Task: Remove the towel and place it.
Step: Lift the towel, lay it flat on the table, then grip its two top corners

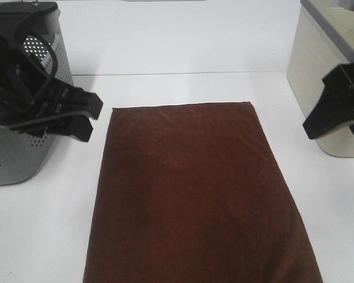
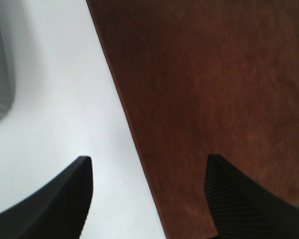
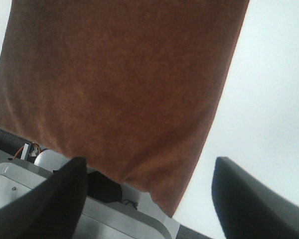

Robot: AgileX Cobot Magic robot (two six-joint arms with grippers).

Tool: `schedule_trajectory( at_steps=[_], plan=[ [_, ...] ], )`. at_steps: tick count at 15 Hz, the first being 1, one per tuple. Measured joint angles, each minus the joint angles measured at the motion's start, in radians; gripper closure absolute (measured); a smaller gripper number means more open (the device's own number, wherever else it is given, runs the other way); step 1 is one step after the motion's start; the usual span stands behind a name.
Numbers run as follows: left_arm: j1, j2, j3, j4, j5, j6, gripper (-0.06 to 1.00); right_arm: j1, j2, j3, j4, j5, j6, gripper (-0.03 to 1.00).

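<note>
Towel (image 1: pixel 200 194) lies flat between left end effector (image 1: pixel 90 119) and right end effector (image 3: pixel 148 167) (both agape).

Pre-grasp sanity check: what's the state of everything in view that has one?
towel: spread flat on the table, not gripped
left claw: open, empty, above the towel's left edge
right claw: open, empty
grey basket: upright, contents hidden
beige bin: upright, inside not visible
</note>
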Motion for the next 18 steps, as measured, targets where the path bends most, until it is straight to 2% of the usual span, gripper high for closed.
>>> schedule_trajectory(
  at_steps=[2, 4, 6, 9, 13, 18],
  plan=[
    [0.075, 0.0, 0.0, 0.0, -0.114, 0.02, 0.32, 0.0, 0.152, -0.139, 0.0, -0.004, 0.0, 0.31],
    [0.143, 0.005, -0.014, 0.0, -0.136, 0.054, 0.32, 0.0, 0.24, -0.227, 0.0, -0.004, -0.014, 0.33],
    [0.203, 0.057, -0.084, 0.0, -0.136, 0.102, 0.32, 0.0, 0.394, -0.357, 0.0, -0.004, -0.043, 0.36],
    [0.211, 0.199, -0.208, 0.0, -0.136, 0.138, 0.32, 0.0, 0.552, -0.501, -0.013, -0.005, -0.046, 0.36],
    [0.211, 0.435, -0.409, -0.001, -0.135, 0.159, 0.32, 0.0, 0.809, -0.767, -0.131, -0.006, 0.006, 0.37],
    [0.211, 0.705, -0.705, -0.001, -0.046, 0.163, 0.32, 0.0, 1.041, -0.975, -0.172, -0.007, 0.031, 0.37]
  ],
)
